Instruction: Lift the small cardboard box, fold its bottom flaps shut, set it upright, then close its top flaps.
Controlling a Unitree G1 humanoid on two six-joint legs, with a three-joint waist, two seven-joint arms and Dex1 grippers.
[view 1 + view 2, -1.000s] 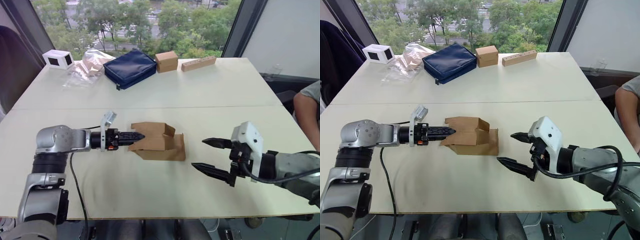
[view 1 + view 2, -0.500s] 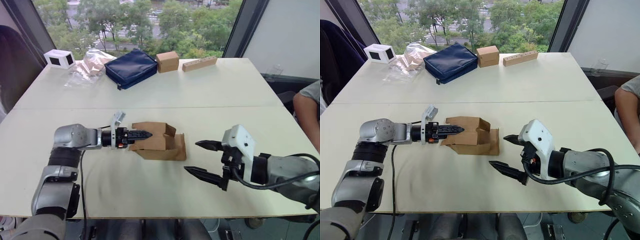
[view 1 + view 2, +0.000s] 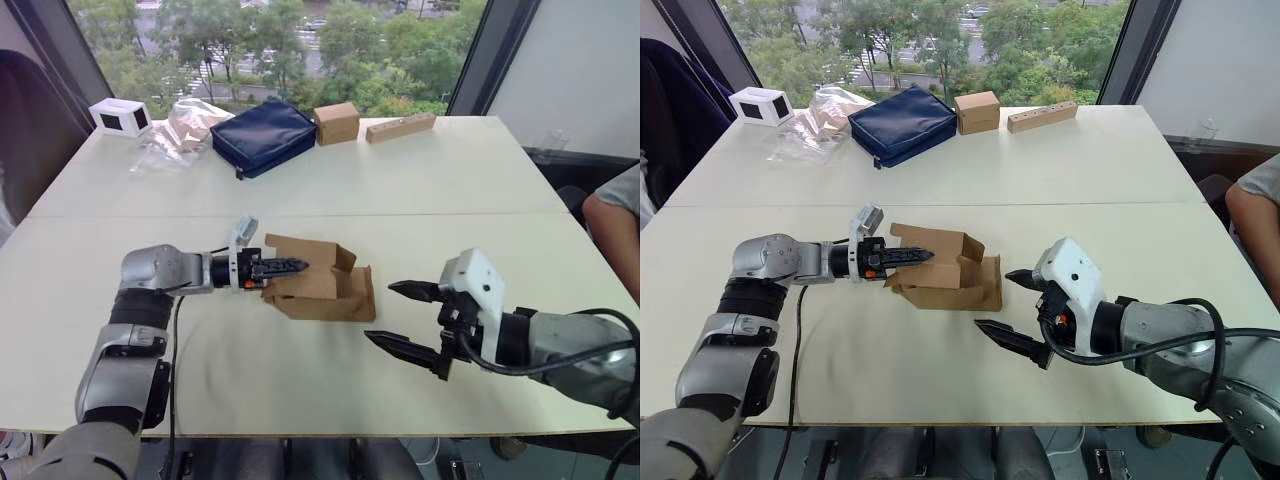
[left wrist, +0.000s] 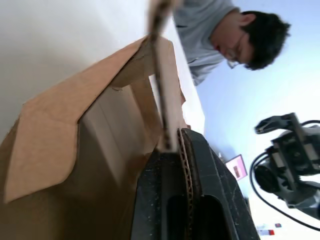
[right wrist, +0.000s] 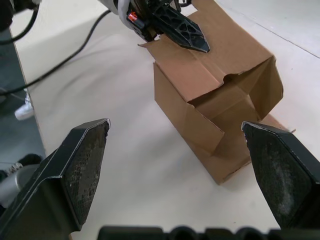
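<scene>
The small cardboard box point(image 3: 322, 287) lies on its side at the table's middle, flaps open at both ends. My left gripper point(image 3: 292, 267) reaches in from the left and is shut on the box's upper left flap. The left wrist view shows the corrugated edge of the box point(image 4: 75, 135) pinched between the black fingers point(image 4: 210, 190). My right gripper point(image 3: 380, 312) hovers open just right of the box, apart from it, its jaws open but narrower than the box point(image 5: 215, 80) in front of them.
Along the far edge stand a white box with black panels point(image 3: 120, 117), a plastic bag point(image 3: 178, 130), a navy pouch point(image 3: 262, 135), a tan cardboard block point(image 3: 336, 122) and a wooden bar point(image 3: 400, 127). A person point(image 3: 612, 215) sits at the right edge.
My left gripper has gone from open to shut on the box's flap after sliding a little right. The right gripper has drifted left toward the box, still open.
</scene>
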